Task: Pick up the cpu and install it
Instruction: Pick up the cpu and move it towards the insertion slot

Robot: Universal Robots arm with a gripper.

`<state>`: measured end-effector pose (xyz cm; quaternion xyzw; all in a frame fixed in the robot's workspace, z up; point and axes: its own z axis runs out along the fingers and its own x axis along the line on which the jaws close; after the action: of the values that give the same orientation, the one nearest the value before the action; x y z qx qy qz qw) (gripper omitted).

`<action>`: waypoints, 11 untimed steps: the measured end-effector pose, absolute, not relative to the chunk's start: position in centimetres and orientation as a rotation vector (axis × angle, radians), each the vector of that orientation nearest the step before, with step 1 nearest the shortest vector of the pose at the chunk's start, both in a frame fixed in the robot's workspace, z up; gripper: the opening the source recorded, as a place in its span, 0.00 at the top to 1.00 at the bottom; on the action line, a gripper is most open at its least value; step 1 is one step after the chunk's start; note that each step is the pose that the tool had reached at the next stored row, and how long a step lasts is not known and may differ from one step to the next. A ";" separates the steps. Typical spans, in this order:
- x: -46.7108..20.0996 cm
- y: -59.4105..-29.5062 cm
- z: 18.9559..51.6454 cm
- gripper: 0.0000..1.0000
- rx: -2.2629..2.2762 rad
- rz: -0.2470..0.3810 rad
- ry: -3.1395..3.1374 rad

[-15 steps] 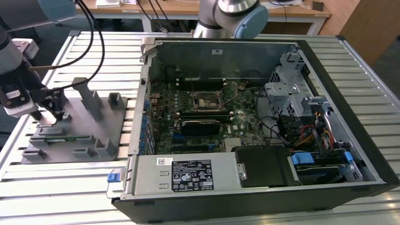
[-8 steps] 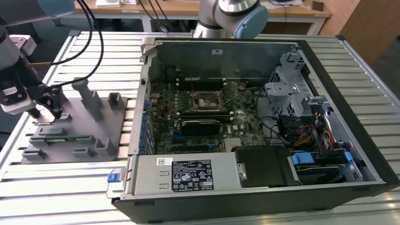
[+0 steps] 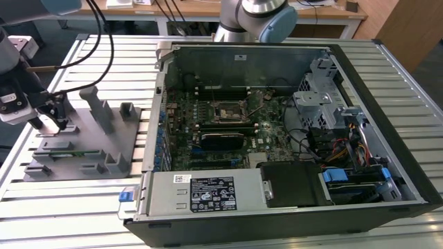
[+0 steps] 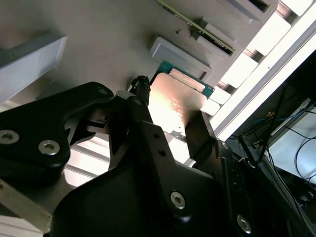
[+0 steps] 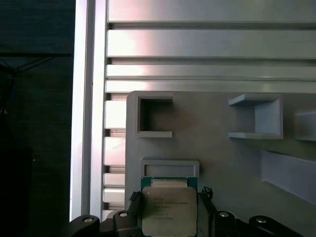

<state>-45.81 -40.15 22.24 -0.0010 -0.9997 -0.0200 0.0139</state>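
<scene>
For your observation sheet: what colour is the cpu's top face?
The cpu has a shiny silver-grey top, edged in green; clearest in the first wrist view.

Slatted metal table [image 3: 55, 218], grey fixture plate [image 3: 83, 141], open computer case [image 3: 242, 226]

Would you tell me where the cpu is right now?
The cpu is held over the grey fixture plate at the exterior view's left, outside the computer case, between the gripper's fingers.
</scene>
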 end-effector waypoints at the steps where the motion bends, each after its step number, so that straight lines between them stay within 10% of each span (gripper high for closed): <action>1: -45.8 -40.1 22.3 0.47 -0.003 -0.062 -3.113; 11: -45.8 -40.1 23.1 0.47 -0.003 -0.062 -3.113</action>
<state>-45.81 -40.15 23.09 -0.0010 -0.9997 -0.0200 0.0139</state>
